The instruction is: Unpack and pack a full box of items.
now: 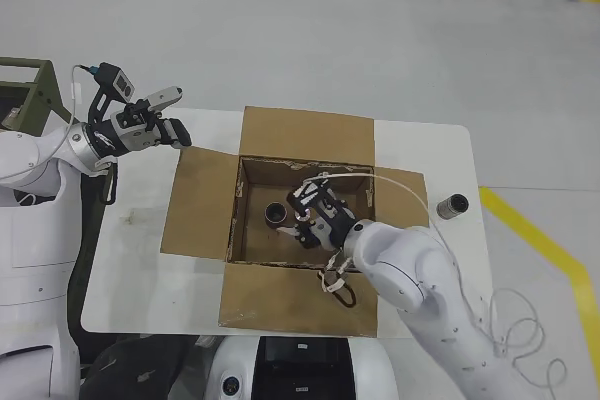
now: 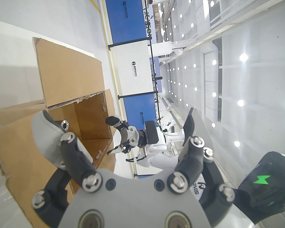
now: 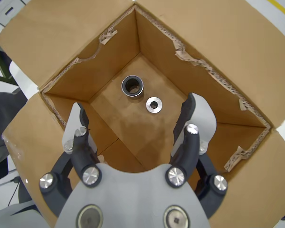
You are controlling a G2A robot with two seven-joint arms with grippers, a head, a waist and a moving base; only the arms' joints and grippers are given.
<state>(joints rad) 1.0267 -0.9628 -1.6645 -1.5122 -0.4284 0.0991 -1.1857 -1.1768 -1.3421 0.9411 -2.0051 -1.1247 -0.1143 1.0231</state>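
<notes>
We saw that the brown corrugated cardboard box (image 3: pixel 204 24) was matt and papery, its torn rim rough where the fluting lay bare. The flat silver metal ring (image 3: pixel 154 105) inside looked brushed and bright. The short dark cylinder (image 3: pixel 132 86) had a glossy metal rim around a dull black bore. The right claw (image 3: pixel 134 102) had smooth, matt grey plastic fingers (image 3: pixel 204 115) lined with black rubbery pads (image 3: pixel 187 106) and joined by polished metal screws (image 3: pixel 92 174). The left claw (image 2: pixel 117 113) was made of the same stuff. The white counter (image 1: pixel 130 260) looked smooth and faintly scuffed, and the small grey cylinder (image 1: pixel 451 205) on it gleamed like metal.
</notes>
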